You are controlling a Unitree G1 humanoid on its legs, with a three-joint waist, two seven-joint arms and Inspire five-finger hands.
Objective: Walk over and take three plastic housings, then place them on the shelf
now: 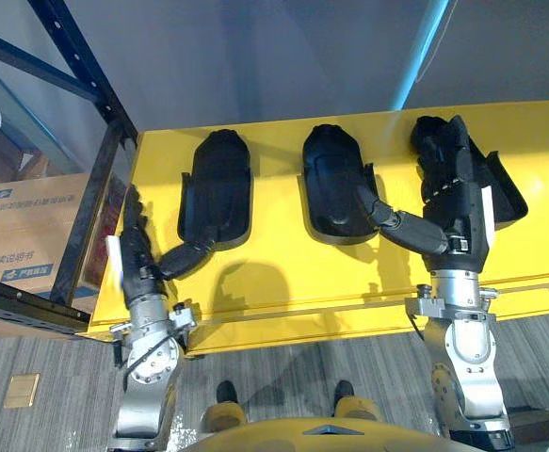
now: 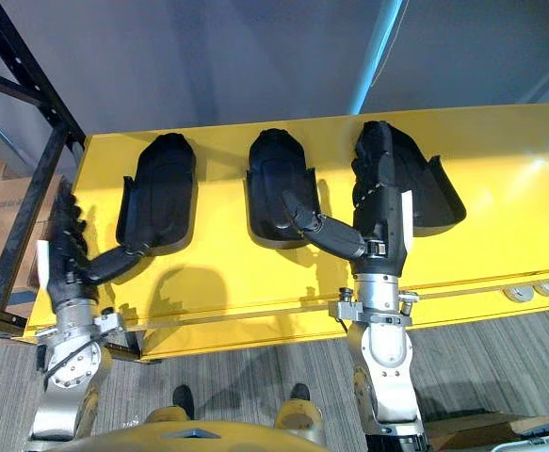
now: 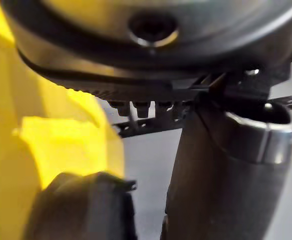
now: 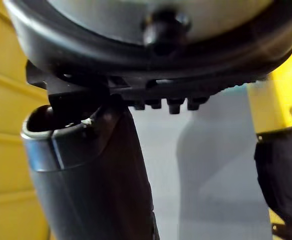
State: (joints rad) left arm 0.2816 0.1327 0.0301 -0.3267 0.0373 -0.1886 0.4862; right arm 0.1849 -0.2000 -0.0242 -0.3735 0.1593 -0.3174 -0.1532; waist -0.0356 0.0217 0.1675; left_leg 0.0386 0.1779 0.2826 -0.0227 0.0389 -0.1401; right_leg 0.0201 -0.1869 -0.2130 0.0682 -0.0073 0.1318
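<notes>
Left eye view: the right robot hand (image 1: 458, 202) hovers with straight, spread fingers above the right black moulded plastic housing (image 1: 506, 193), its thumb reaching towards the middle black housing (image 1: 329, 179). The left robot hand (image 1: 137, 252), also spread, has its thumb at the left black housing (image 1: 216, 188). All three rest on the yellow surface (image 1: 283, 282). They look like light, stiff, slick shells, and the raised side rims seem the best place to grip.

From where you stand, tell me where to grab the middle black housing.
Probably its raised right wall, from the right: the middle housing lies hollow side up on the table, so a rim stands free to pinch, and the thumb of the right hand hovers near it.
</notes>
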